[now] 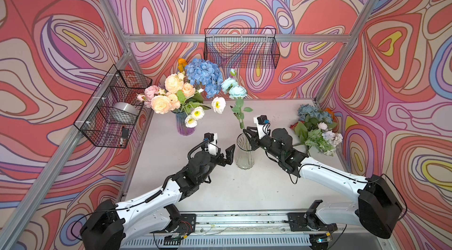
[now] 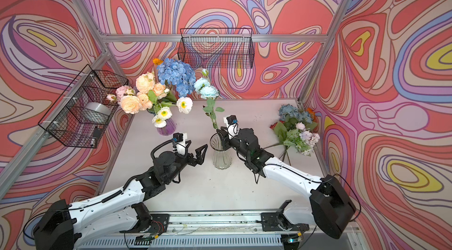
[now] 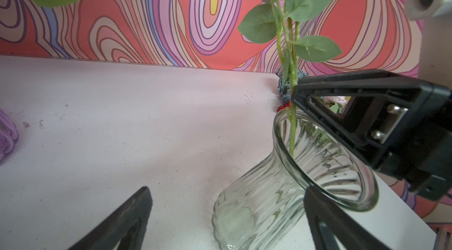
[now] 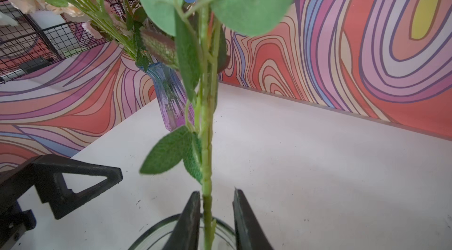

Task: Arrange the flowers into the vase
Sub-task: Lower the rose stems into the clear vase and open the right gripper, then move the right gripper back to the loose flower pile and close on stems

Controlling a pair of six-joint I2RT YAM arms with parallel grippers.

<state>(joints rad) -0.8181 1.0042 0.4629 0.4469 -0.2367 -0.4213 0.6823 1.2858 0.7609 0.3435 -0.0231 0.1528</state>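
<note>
Swirl-patterned walls (image 1: 244, 4) on three sides; white desk (image 1: 220, 187) carries everything.

Right tool (image 4: 215, 193): sits over the mouth of the clear vase (image 1: 244, 156). Jaws are a little apart. The teal rose stem (image 4: 206, 138) stands between them, close against one jaw with a visible gap to the other, so it is not clamped. Judged: the tool is opening to let go of the stem, now that its end is in the vase.

Stem: the left wrist view shows its lower end inside the glass. It leans toward the back wall, with the blooms (image 1: 234, 88) well above the rim. It is top-heavy, and the wide mouth gives little support.

Left tool (image 1: 226, 157): fully spread and empty, just beside the clear vase on its left. I cannot tell whether a finger touches the glass. Judged: it is parked there to steady the vase against a sideways nudge.

Purple vase (image 1: 185, 126): back left, well apart, already packed with peach roses, blue hydrangea and white poppies.

Loose flowers (image 1: 315, 131): lying flat by the right wall, within the right arm's side — the remaining stock.
</note>
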